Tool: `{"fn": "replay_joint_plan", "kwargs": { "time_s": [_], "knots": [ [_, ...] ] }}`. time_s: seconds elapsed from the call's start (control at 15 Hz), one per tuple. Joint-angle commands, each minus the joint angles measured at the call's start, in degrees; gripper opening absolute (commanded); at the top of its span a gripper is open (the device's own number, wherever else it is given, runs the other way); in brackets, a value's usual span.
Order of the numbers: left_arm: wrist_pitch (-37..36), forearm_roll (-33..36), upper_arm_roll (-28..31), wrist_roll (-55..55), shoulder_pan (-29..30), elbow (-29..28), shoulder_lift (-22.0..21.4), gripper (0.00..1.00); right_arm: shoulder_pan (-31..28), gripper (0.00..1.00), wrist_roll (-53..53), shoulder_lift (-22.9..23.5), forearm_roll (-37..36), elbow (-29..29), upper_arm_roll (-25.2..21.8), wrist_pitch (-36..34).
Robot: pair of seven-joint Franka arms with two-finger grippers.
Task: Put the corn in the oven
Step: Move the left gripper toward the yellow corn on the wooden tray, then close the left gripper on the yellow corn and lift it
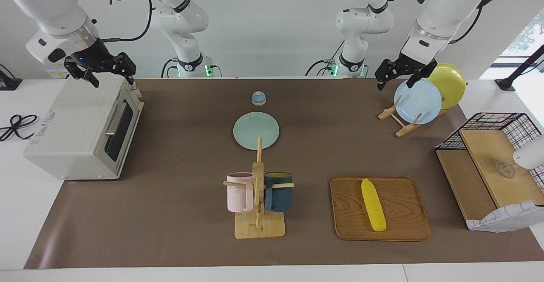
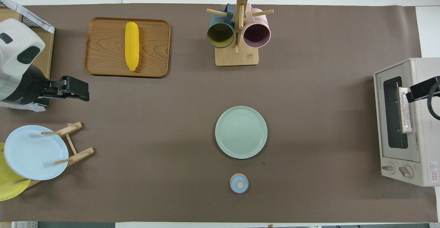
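The corn [image 1: 373, 205] is a yellow cob lying on a wooden tray [image 1: 408, 224], which sits farther from the robots toward the left arm's end of the table; it also shows in the overhead view [image 2: 131, 45]. The off-white oven [image 1: 80, 129] stands at the right arm's end with its dark glass door shut, and shows in the overhead view too [image 2: 412, 69]. My left gripper [image 1: 395, 81] is open and empty in the air over the plate rack. My right gripper [image 1: 112, 78] is open and empty over the oven's top, by the door's upper edge.
A wooden rack [image 1: 399, 120] holds a light blue plate [image 1: 418, 100] and a yellow plate [image 1: 450, 82]. A green plate [image 1: 256, 130] and a small blue knob [image 1: 258, 98] lie mid-table. A mug stand [image 1: 258, 222] holds a pink and a dark blue mug. A wire shelf [image 1: 493, 163] stands beside the tray.
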Motion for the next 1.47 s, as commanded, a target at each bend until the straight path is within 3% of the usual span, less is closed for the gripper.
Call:
{"fn": "replay_joint_plan", "kwargs": {
  "time_s": [0.0,0.2,0.4,0.67,0.87,1.13,1.27,1.4],
  "knots": [
    [2.60,-1.10,-0.37,-0.18,0.74,0.39,2.14,1.00,-0.40,1.00,0.90,0.05,0.23,0.02,0.50,0.63],
    [4.44,-1.02,-0.37,-0.09,0.65,6.01,11.70,1.00,-0.66,1.00,0.90,-0.03,0.31,-0.33,0.50,0.63],
    [5.42,-0.66,-0.37,0.52,0.30,17.67,24.62,1.00,-0.66,1.00,0.82,-0.38,0.23,-1.30,0.50,0.63],
    [12.96,-0.23,-0.28,2.63,0.04,24.38,36.67,1.00,-0.66,1.00,0.21,-0.56,0.23,-1.48,0.50,0.63],
    [16.91,1.62,-0.01,3.07,-1.37,33.34,47.22,1.00,-0.75,1.00,0.46,-0.56,0.31,-1.39,0.50,0.71],
    [23.69,1.71,0.16,3.42,-1.54,33.27,49.87,1.00,-0.66,1.00,0.73,-0.56,0.23,-1.39,0.50,0.63],
    [24.31,3.89,0.60,4.47,-1.89,34.06,53.29,1.00,-0.40,1.00,0.64,-0.56,0.23,-1.48,0.50,0.63],
    [24.23,6.88,0.43,7.36,-1.81,34.33,53.49,1.00,-0.22,1.00,0.64,-0.56,0.23,-1.39,0.50,0.63]
  ]
}}
